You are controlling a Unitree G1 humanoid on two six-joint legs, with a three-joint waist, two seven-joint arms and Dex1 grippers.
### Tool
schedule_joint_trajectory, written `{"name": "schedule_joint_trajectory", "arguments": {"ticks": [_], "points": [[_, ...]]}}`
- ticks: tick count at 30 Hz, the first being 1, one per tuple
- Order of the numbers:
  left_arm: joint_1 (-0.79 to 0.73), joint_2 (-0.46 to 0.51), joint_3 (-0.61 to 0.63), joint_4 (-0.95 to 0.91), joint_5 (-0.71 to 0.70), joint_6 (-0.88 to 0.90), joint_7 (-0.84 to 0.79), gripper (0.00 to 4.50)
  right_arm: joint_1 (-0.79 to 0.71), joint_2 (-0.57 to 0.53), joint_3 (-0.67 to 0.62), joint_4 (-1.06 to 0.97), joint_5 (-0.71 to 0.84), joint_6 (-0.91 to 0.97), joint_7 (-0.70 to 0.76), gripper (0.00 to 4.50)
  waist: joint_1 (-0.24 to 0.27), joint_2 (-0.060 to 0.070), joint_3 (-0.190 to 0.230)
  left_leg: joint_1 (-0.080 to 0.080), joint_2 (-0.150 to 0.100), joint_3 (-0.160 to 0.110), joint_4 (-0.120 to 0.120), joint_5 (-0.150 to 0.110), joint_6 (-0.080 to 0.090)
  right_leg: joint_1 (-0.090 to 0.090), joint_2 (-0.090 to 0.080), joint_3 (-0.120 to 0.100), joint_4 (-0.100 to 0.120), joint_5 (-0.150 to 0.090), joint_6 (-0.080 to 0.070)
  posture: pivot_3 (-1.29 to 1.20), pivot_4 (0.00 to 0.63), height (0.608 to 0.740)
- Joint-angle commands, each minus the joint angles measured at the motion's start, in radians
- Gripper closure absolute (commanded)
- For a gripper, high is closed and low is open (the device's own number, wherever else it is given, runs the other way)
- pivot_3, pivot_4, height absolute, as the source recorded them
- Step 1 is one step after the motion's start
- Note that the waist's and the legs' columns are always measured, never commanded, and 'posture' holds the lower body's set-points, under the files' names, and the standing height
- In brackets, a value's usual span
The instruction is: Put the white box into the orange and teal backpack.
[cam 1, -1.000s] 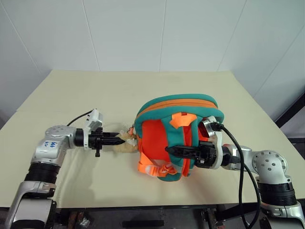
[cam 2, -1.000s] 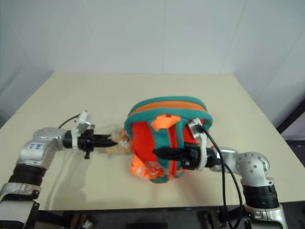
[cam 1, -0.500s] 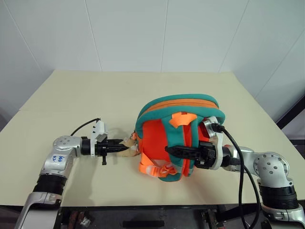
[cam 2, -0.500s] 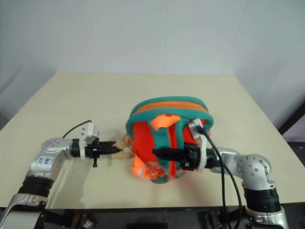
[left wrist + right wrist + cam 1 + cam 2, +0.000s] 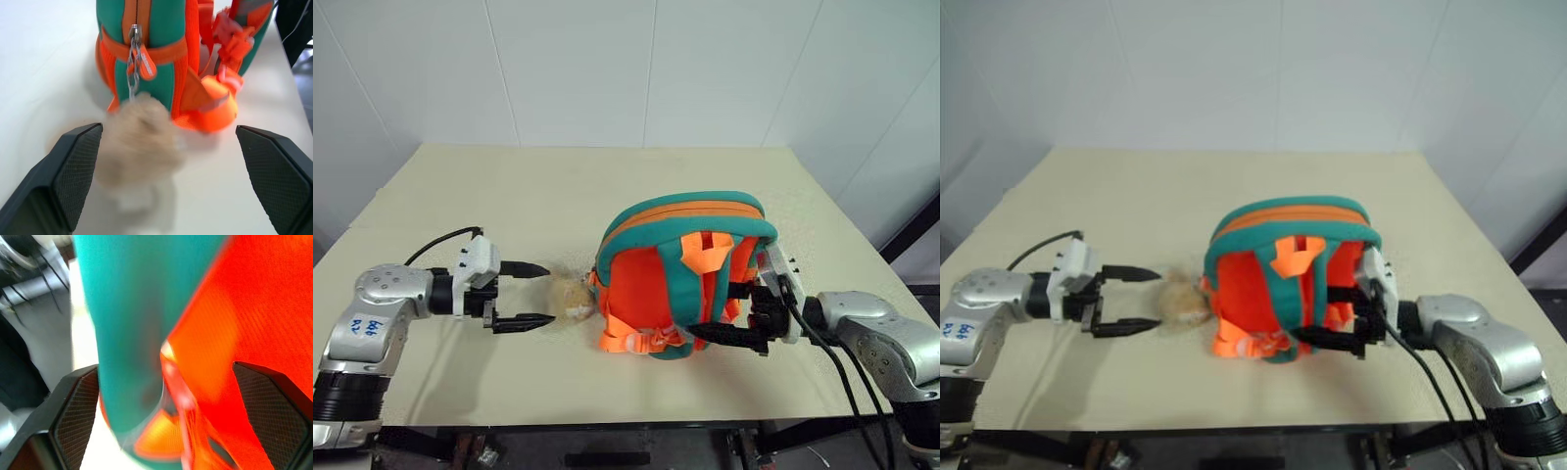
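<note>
The backpack (image 5: 680, 269) is standing zipped on the bench (image 5: 509, 196), apparently with the box inside. Both grippers, left (image 5: 524, 294) and right (image 5: 729, 313), are hanging beside it, jaws wide, holding nothing.

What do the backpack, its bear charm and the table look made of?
Backpack: woven synthetic fabric, matte, teal trim; a weave texture shows up close. Its zipper pull: likely metal, shiny chain links. Bear: tan plush, fuzzy outline. Table: smooth matte cream top, probably laminate, though the look leaves it open.
</note>
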Motion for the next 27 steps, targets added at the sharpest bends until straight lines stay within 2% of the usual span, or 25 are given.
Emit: {"name": "schedule_joint_trajectory", "arguments": {"ticks": [1, 4, 11, 20, 27], "points": [[0.041, 0.009, 0.087, -0.047, -0.039, -0.058, 0.004, 0.02, 0.032, -0.03, -0.066, 0.064, -0.088, -0.16, 0.036, 0.0, 0.001, 0.0, 0.0, 0.0, 0.0, 0.0, 0.0, 0.0, 0.0, 0.0, 0.0, 0.0, 0.0, 0.0, 0.0, 0.0, 0.15, 0.74], [0.093, -0.016, 0.17, -0.128, -0.158, 0.061, 0.066, 0.02, 0.063, -0.035, -0.146, 0.129, -0.117, -0.241, 0.016, 0.0, 0.003, 0.0, 0.0, 0.0, 0.0, 0.0, 0.001, 0.0, 0.0, 0.001, 0.0, 0.0, 0.0, 0.0, 0.0, 0.0, 0.15, 0.74], [0.232, -0.044, 0.202, -0.23, -0.191, 0.055, 0.093, 0.02, 0.168, -0.088, -0.275, 0.11, -0.089, -0.296, 0.088, 0.0, 0.004, 0.0, 0.0, 0.004, -0.001, 0.0, 0.001, 0.0, 0.0, 0.004, -0.001, 0.0, 0.0, 0.0, 0.0, 0.0, 0.15, 0.74], [0.215, -0.05, 0.165, -0.165, -0.163, -0.049, 0.031, 0.02, 0.163, -0.143, -0.283, 0.111, -0.049, -0.238, 0.165, 0.0, -0.004, 0.0, 0.0, 0.01, -0.001, 0.0, 0.002, 0.0, 0.0, 0.013, -0.001, 0.001, -0.004, 0.0, 0.0, 0.0, 0.15, 0.74], [0.194, -0.036, 0.154, -0.118, -0.157, -0.086, 0.009, 0.02, 0.142, -0.133, -0.287, 0.108, -0.039, -0.23, 0.155, 0.0, -0.002, 0.0, 0.0, 0.01, -0.001, 0.0, 0.002, -0.002, 0.0, 0.013, -0.001, 0.001, -0.005, 0.001, 0.001, 0.0, 0.15, 0.74]]}}
